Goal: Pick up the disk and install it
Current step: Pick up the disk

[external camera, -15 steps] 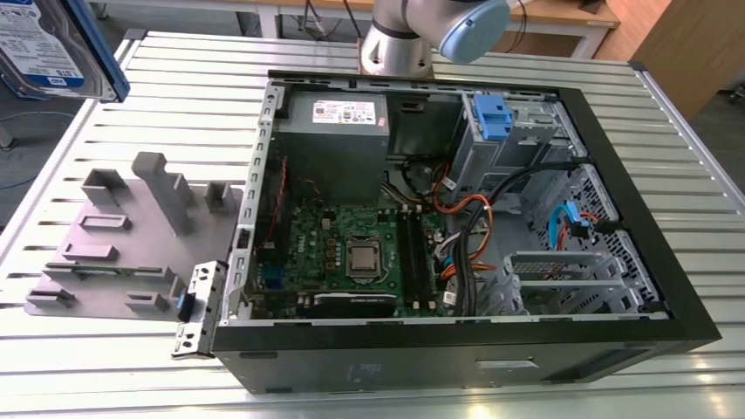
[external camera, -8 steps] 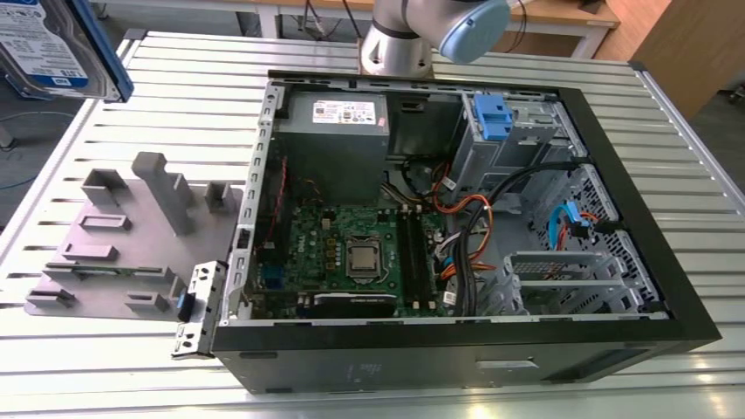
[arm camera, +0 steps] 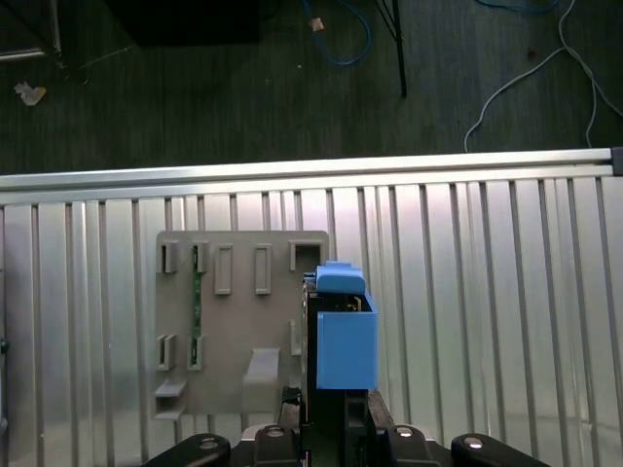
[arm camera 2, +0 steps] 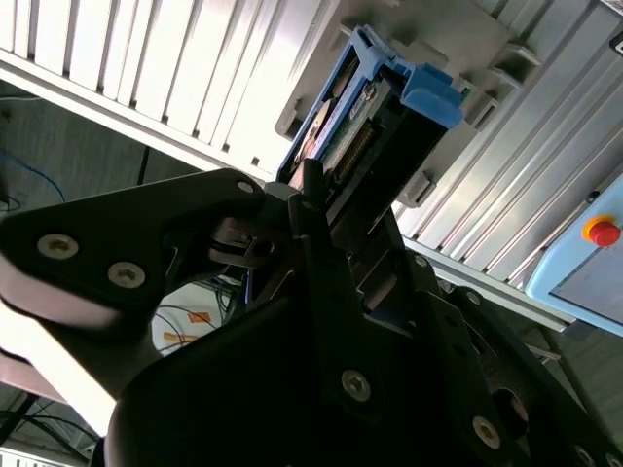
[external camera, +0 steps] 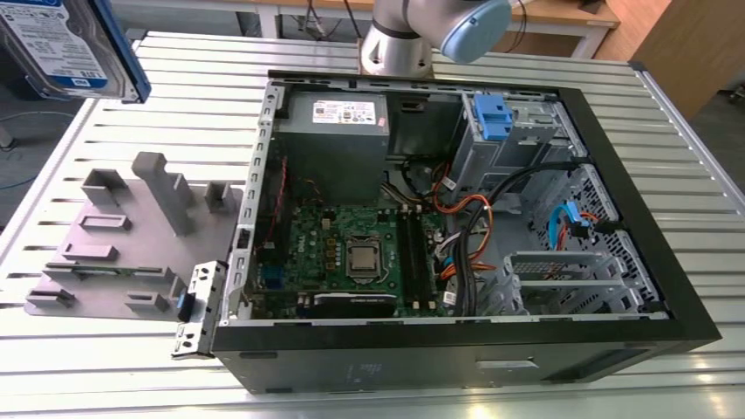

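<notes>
Slatted aluminium table (external camera: 187,78) down below, open PC case (external camera: 407,358) sitting on it. My gripper (arm camera 2: 326,209) has its jaws clamped on the disk (external camera: 64,44), held in the air, upper left of the exterior view, over the grey holder plate (external camera: 117,253).

The black two-finger gripper (arm camera 2: 323,209) has its jaws closed on the flat silver hard drive in a blue plastic frame (arm camera 2: 389,102), which juts beyond them. The silver-grey arm (external camera: 396,48) carries a pale blue joint cap.
</notes>
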`<move>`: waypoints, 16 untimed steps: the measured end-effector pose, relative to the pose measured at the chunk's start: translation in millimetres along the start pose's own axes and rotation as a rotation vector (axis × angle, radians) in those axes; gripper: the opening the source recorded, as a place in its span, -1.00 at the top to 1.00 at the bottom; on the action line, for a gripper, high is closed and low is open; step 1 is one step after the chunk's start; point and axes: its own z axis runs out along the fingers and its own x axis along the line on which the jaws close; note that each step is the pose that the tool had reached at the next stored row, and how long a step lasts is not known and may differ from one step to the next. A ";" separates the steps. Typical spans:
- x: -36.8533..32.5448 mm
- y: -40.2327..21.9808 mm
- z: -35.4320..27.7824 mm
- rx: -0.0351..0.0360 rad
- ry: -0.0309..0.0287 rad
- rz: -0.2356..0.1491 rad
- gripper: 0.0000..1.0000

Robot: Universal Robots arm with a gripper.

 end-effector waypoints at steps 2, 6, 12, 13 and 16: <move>-0.4 -5.3 -0.3 -0.0001 0.0001 0.000 0.30; -1.3 -16.8 -0.7 0.0000 0.0000 0.000 0.30; -2.5 -32.5 -1.4 -0.0001 0.0000 0.000 0.30; -2.6 -34.9 -1.5 -0.0001 0.0000 0.000 0.30; -3.2 -41.8 -1.7 -0.0001 0.0000 0.000 0.30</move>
